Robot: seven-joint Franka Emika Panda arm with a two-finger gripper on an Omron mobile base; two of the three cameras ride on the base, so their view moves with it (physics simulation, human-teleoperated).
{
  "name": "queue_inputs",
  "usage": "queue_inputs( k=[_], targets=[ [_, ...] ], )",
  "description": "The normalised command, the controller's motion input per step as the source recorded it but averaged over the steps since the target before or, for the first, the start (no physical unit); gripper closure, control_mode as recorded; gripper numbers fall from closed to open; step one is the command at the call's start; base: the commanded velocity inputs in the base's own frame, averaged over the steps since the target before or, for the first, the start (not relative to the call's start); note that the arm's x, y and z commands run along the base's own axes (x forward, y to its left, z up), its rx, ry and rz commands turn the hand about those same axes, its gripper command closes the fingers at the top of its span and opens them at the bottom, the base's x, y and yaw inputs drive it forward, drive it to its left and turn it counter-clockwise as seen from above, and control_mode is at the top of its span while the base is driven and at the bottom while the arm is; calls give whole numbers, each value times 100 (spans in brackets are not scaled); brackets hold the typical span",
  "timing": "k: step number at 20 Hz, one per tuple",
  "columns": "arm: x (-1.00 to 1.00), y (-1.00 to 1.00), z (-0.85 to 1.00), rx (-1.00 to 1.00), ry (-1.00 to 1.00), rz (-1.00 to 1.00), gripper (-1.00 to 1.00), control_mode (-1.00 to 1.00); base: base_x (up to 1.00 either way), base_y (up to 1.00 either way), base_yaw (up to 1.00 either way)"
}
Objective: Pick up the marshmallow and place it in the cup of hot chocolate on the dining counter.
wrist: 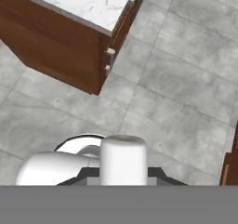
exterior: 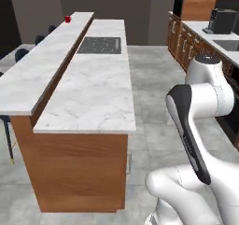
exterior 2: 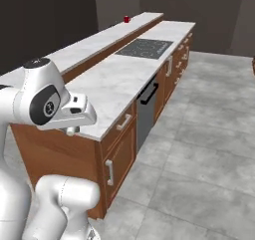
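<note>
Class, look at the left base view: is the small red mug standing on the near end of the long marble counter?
No: the small red mug stands at the far end of the raised white marble counter.

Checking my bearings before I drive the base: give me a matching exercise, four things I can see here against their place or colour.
Things:
1. cup of hot chocolate
2. cooktop
3. coffee machine
4. stools

Places or colours:
A. dark panel set flush in the lower marble top
B. small red shape at the far end of the raised dining counter
C. on the side counter, right of the island
D. dark seats beyond the island's left edge

Pairs: 1-B, 2-A, 3-C, 4-D
</note>
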Motion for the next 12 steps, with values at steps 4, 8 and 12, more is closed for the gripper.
queue_inputs(
  k=[4,8,12],
  targets=[
    [0,0,0,0,0,0,100,100,-8,100,-21],
    [0,0,0,0,0,0,100,100,0,100,-22],
    [0,0,0,0,0,0,100,100,0,100,-20]
  ],
)
